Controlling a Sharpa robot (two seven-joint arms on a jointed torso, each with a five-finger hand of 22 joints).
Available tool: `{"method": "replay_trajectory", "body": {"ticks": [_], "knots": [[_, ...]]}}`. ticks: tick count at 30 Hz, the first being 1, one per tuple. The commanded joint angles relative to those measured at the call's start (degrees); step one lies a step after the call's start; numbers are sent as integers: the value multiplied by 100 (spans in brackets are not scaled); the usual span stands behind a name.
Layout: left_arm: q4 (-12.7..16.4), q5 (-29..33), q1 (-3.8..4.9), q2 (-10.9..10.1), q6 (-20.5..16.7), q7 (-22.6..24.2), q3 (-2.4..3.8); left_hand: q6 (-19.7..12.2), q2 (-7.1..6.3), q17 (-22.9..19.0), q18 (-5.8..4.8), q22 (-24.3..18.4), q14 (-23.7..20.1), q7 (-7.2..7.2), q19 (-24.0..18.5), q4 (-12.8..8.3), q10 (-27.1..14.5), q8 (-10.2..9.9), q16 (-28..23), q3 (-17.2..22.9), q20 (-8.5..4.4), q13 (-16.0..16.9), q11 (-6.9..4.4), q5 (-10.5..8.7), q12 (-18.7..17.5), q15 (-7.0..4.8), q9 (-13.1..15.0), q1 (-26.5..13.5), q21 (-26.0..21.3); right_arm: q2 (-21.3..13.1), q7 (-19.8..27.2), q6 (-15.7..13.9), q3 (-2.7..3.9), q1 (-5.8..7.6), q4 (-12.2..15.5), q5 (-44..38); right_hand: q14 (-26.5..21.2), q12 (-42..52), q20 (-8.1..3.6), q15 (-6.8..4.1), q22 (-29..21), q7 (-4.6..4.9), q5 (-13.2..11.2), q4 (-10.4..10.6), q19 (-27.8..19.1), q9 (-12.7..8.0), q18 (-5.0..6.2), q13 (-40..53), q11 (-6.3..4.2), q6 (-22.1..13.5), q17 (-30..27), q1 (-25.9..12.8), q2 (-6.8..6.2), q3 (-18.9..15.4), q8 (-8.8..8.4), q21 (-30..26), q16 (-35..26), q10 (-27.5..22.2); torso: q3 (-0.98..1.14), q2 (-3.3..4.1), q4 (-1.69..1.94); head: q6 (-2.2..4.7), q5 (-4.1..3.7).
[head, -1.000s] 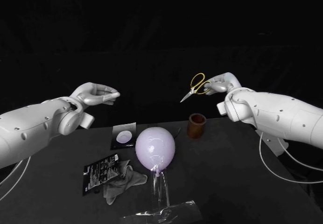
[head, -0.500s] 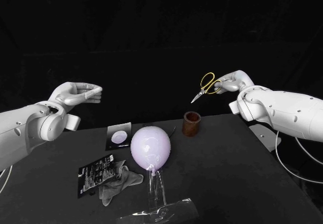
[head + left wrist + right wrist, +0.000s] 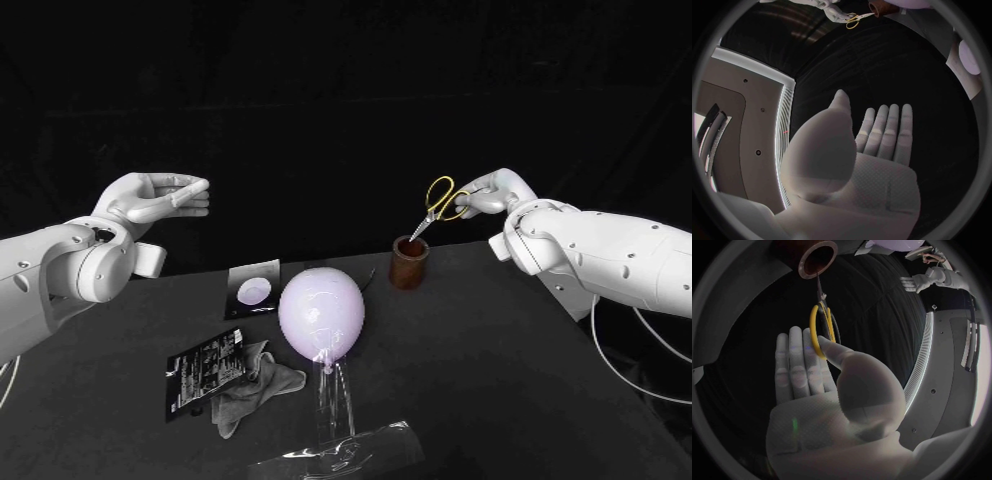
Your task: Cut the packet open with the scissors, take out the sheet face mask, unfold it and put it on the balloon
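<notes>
While my right hand (image 3: 490, 190) pinches the scissors (image 3: 434, 208) by their yellow loops, I note blades slanting down to the left, tips directly above the cup (image 3: 410, 266); left hand (image 3: 152, 197) empty, fingers straight, well apart from the cup.

The balloon (image 3: 322, 312) has a smooth, glossy skin. The scissors (image 3: 430, 214) pair bare metal blades with glossy yellow handle loops. The packet (image 3: 205, 368) is shiny printed film, the grey cloth (image 3: 261, 389) soft and matt, the counter (image 3: 505, 380) matt black.
</notes>
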Motion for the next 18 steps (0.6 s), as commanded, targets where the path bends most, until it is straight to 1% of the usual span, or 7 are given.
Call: {"method": "replay_trajectory", "body": {"ticks": [1,7,15,16,18], "knots": [[7,160,7,-1,-49,114,6,30,63,-8,93,3,35,428,25,-6,32,29,33,29,5,4,-9,-2,32,11,-6,2,28,38,-52,66,2,-40,-14,-267,27,16,-3,4,5,-2,-34,5,-52,9,45,5,-69,41,8,61,-4,40,19,21,-24,127,2,-2,-12,-17,17],[23,189,7,-11,-30,116,6,31,64,-9,93,3,34,428,24,-6,32,29,32,29,6,4,-9,-2,31,12,-6,2,27,119,-116,-15,-1,-128,-64,-441,27,16,-3,4,11,-2,-38,6,-55,10,45,4,-68,41,9,62,-7,43,19,26,-27,126,0,-2,2,-21,13],[45,204,7,-27,-4,123,6,32,67,-10,92,1,32,429,22,-5,32,28,31,31,7,3,-8,-2,30,12,-8,2,25,243,-76,2,-5,-220,-12,-801,-6,3,4,23,60,12,-39,24,-129,14,36,-8,-52,16,10,63,-43,75,8,57,-73,76,1,1,-4,-34,17],[46,205,8,-28,1,123,6,32,67,-10,92,1,32,429,22,-5,32,28,31,31,7,3,-8,-2,30,12,-8,2,25,259,-61,9,-6,-233,2,-850,-48,-1,17,44,76,34,-32,34,-187,13,27,-19,-32,-21,4,62,-70,94,-11,54,-112,10,1,1,-3,-36,17],[46,206,8,-28,9,124,6,32,67,-10,92,1,32,429,22,-5,32,28,31,31,7,3,-8,-2,30,12,-8,2,25,285,-35,11,-7,-252,16,-911,-171,-6,54,106,86,96,-31,25,-297,6,6,-37,30,-113,-19,55,-181,75,-64,30,-202,-194,-1,-2,-2,-37,18]]}}
